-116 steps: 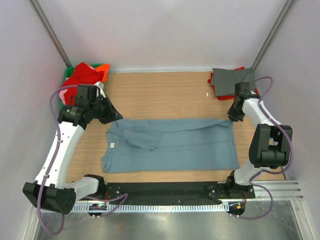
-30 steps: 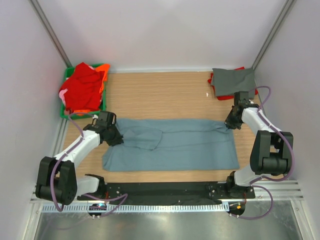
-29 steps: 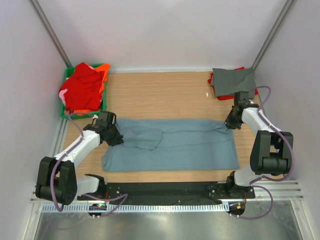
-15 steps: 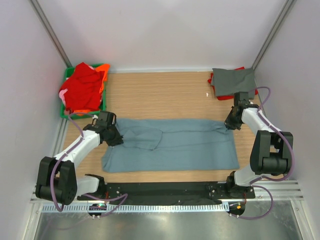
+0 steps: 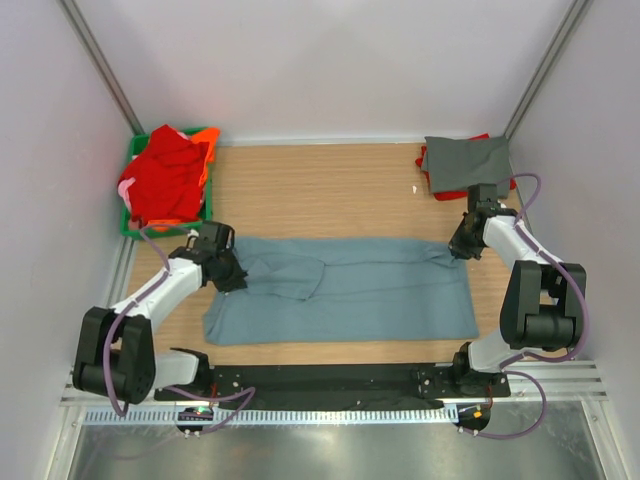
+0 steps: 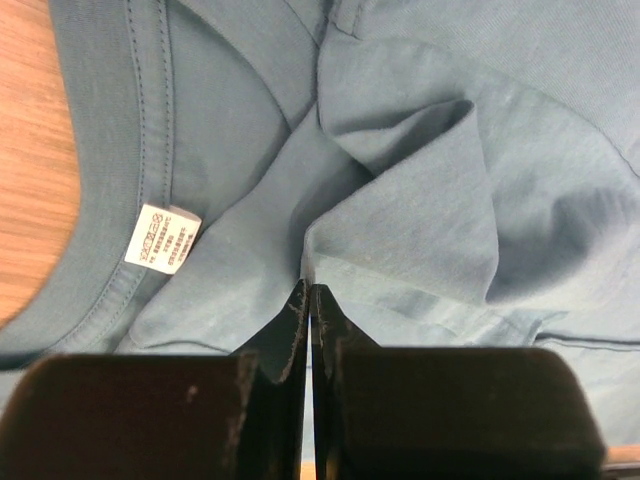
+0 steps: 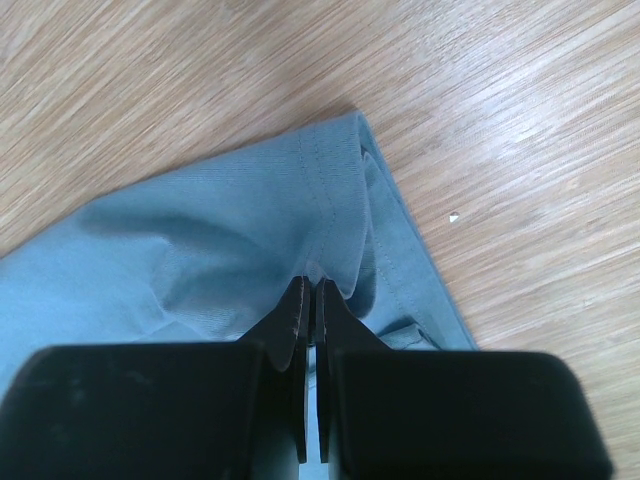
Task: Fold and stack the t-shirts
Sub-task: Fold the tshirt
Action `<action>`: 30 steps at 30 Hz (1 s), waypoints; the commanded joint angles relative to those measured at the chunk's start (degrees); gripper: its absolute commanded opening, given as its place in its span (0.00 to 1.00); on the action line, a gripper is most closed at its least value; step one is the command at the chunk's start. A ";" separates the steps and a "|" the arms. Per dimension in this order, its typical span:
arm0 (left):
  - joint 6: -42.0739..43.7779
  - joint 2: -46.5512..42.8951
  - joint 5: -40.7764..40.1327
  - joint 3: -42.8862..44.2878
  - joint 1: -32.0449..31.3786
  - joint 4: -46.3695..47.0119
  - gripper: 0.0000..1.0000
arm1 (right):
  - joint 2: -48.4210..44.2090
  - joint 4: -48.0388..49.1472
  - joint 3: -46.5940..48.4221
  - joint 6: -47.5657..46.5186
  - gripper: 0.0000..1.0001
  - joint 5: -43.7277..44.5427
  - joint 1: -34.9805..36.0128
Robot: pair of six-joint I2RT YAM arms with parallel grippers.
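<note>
A dusty blue-grey t-shirt (image 5: pixel 350 290) lies spread lengthwise across the wooden table. My left gripper (image 5: pixel 232 276) sits low at its collar end. In the left wrist view that gripper (image 6: pixel 308 288) is shut on a raised fold of the blue-grey cloth (image 6: pixel 420 180), just right of the white neck label (image 6: pixel 160 238). My right gripper (image 5: pixel 457 249) is at the shirt's far right corner. The right wrist view shows it (image 7: pixel 310 283) shut on a pinch of the stitched hem (image 7: pixel 320 190). A darker grey t-shirt (image 5: pixel 465 160) lies folded at the back right.
A green crate (image 5: pixel 208 133) at the back left holds a heap of red and orange t-shirts (image 5: pixel 165 175). A red shirt's edge (image 5: pixel 452 193) shows under the grey one. Bare wood (image 5: pixel 330 190) lies behind the spread shirt. Grey walls close in on three sides.
Since the earliest frame my left arm has come down from beside the crate to the shirt's collar end. Over the last second my right arm stays almost still.
</note>
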 commanded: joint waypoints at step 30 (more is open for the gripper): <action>-0.09 -20.76 -5.56 17.69 -0.17 -31.57 0.00 | -5.88 -3.95 -1.17 0.52 0.01 3.10 -0.24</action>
